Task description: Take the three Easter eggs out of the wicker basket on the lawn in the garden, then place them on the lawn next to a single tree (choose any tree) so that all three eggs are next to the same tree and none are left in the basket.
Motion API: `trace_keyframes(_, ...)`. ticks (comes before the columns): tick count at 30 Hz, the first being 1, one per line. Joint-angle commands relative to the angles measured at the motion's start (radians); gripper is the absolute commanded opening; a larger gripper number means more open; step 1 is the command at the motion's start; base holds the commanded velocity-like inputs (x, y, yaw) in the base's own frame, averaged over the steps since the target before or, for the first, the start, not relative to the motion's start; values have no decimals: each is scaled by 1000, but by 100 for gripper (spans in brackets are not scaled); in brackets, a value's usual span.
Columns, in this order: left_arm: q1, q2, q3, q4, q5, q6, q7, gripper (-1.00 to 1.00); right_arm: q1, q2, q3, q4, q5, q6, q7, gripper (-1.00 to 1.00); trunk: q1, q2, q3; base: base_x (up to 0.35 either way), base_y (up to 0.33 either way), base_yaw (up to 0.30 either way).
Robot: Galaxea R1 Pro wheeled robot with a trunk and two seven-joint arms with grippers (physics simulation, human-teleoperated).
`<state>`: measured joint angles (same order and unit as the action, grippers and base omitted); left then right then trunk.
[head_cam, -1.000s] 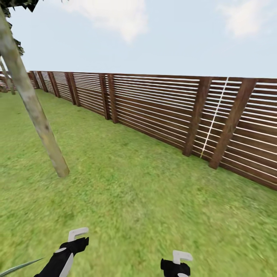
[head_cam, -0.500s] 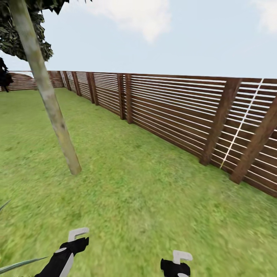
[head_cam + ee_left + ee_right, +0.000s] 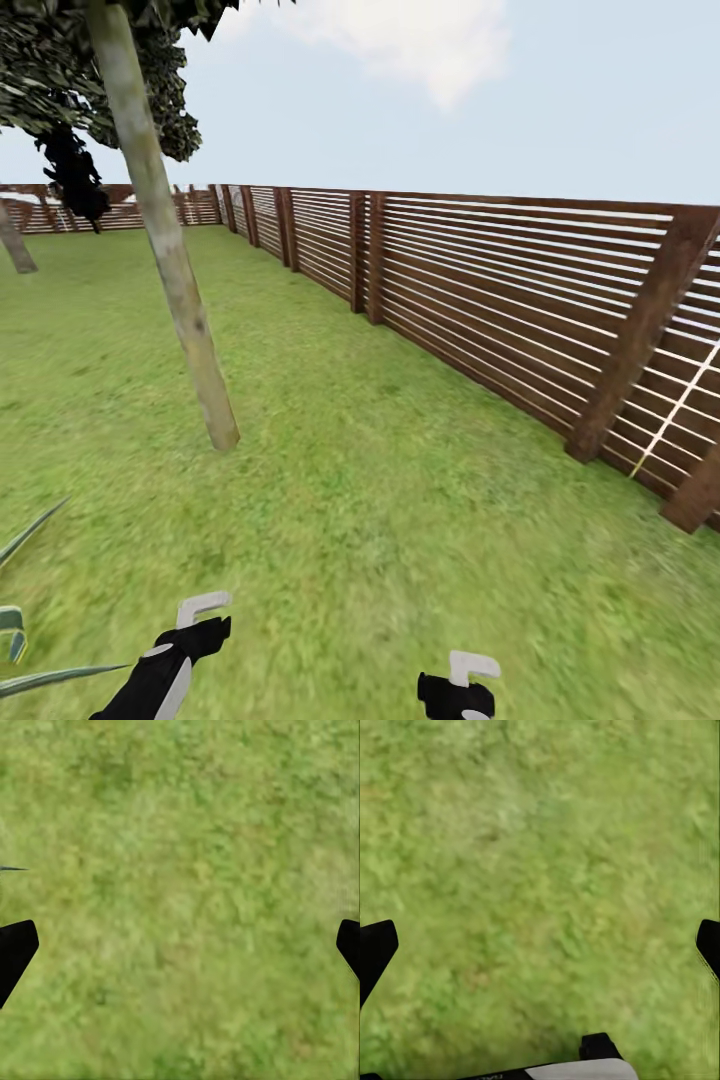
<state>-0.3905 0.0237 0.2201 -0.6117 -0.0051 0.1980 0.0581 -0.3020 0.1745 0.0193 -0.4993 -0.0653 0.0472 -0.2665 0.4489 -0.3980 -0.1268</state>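
Note:
A tall tree point(image 3: 170, 250) with a pale grey-beige trunk rises from the lawn point(image 3: 380, 520) at left of centre in the head view, its dark leafy crown at the top. The three Easter eggs and the wicker basket are out of view. My left gripper point(image 3: 205, 612) and right gripper point(image 3: 470, 672) hang low over the grass, well short of the trunk. In the left wrist view the black fingertips point(image 3: 15, 952) stand wide apart over bare grass. The right wrist view shows the same spread fingertips point(image 3: 375, 949) with nothing between them.
A dark brown slatted fence point(image 3: 480, 300) runs along the right side and across the far end of the garden. A near-black cypress point(image 3: 70, 170) and another trunk point(image 3: 15, 250) stand far off at left. Long pointed leaves point(image 3: 30, 680) poke in beside my left arm.
The camera has turned left: the tree and fence have slid right in the picture, and the crown, cypress and far fence have come into view. Both arms hold the same pose.

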Motion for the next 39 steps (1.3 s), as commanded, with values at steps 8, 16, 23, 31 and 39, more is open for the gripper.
trace_keyframes(8,-1,-1,1,-2,0,6,2,100,0,0,2,-2,-7,5,-5,100,1,-2,-2,286,-181,170)
trace_keyframes(16,-1,-1,1,-2,-1,6,2,100,0,0,2,-2,-7,5,-5,100,1,-2,-2,286,-181,11)
trace_keyframes(23,-1,-1,-18,-2,0,6,3,100,0,0,2,-2,-7,5,-5,100,1,-2,-2,286,-181,0)
trace_keyframes(31,-1,-1,-36,-2,0,6,3,100,0,0,2,-2,-7,5,-5,100,1,-2,-2,287,-172,16)
trace_keyframes(39,-1,-1,-36,-2,0,6,3,100,0,0,2,-2,-7,5,-5,100,1,-2,-2,294,-143,144)
